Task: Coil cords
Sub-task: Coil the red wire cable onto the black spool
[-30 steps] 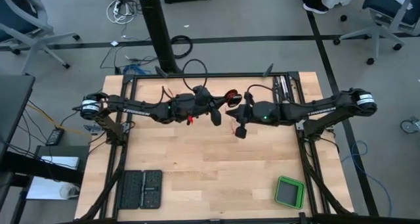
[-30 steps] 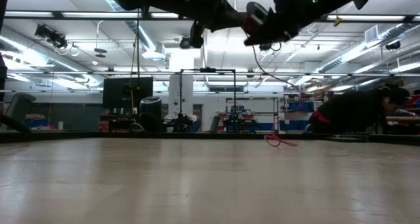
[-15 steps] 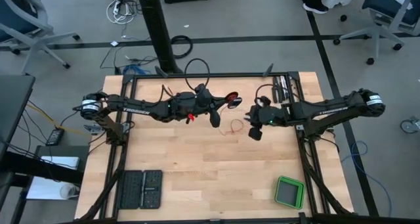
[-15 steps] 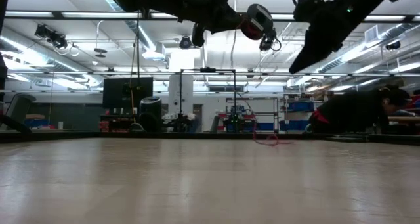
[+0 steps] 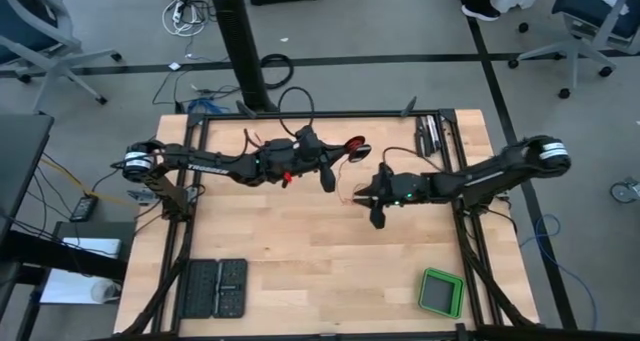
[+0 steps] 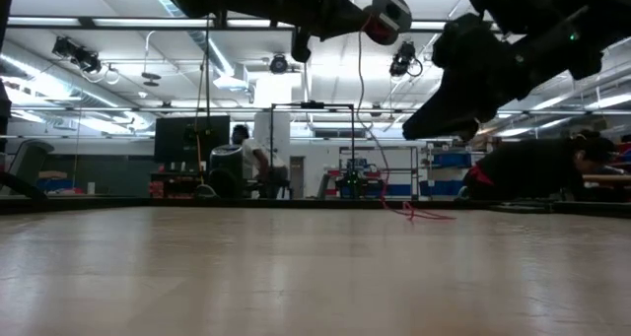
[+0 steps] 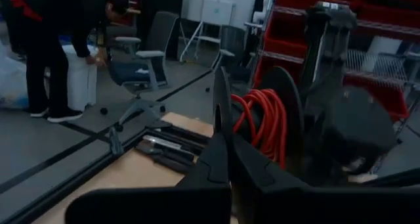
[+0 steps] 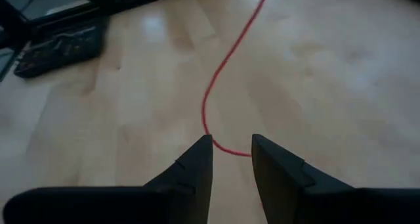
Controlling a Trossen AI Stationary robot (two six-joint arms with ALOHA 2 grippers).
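Observation:
A dark reel wound with red-orange cord hangs high over the table's middle, with my left gripper shut on it; the low view shows the reel near the top. One thin strand drops from it to the wood, where the cord lies in a loose curve. My right gripper slants down well above the table, open. Its fingertips are above the lying cord and do not touch it. My left gripper pinches the thin edge of one of the reel's side discs between its two shut fingers. The fingers come at it level, from the table's left. The reel is lifted clear of the table, with its discs upright and one strand hanging slack below.
A green box sits at the near right, a black ridged tray at the near left, dark tools at the far right edge. People are in the room behind the table. Bare wood lies between the arms and the near edge.
My right gripper has drawn away from the reel, sunk toward the table and rolled, ending over the cord. A strand that was up by the reel now hangs down from it to the wood. My left gripper has stayed in place with the reel.

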